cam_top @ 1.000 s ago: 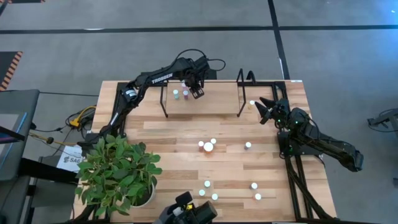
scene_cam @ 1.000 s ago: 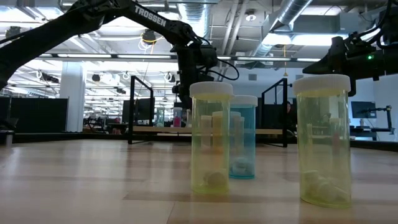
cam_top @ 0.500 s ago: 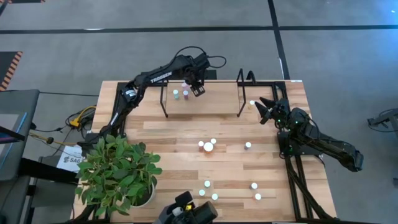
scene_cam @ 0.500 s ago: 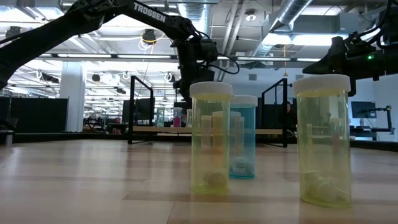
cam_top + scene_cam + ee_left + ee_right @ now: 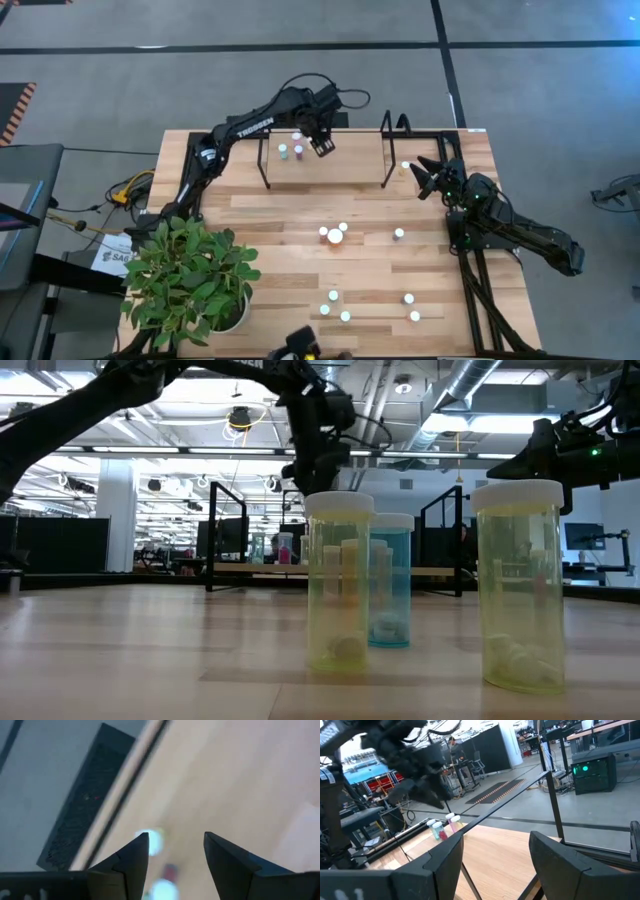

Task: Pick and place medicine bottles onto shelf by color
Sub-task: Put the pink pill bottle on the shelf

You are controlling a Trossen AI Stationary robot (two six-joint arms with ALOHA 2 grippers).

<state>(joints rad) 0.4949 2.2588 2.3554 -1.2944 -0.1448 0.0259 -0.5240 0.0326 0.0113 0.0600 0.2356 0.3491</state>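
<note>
Left gripper (image 5: 322,147): we see it raised over the far-left part of the shelf (image 5: 420,134), jaws parted and empty.
Right gripper (image 5: 427,176): we find it just right of the shelf's right end, jaws spread, nothing held.
Shelved bottles (image 5: 291,150): four stand on the shelf, just left of the left gripper; we read one teal and one pink.
Loose bottles (image 5: 334,235): a cluster at desk (image 5: 280,215) centre, one to its right (image 5: 399,234), five near the front edge (image 5: 341,306).
Obstacles: we note a potted plant (image 5: 190,280) filling the near-left corner, well apart from the bottles.
Low view: two yellowish bottles (image 5: 340,582) and a teal one (image 5: 392,580) hide much of the shelf.
</note>
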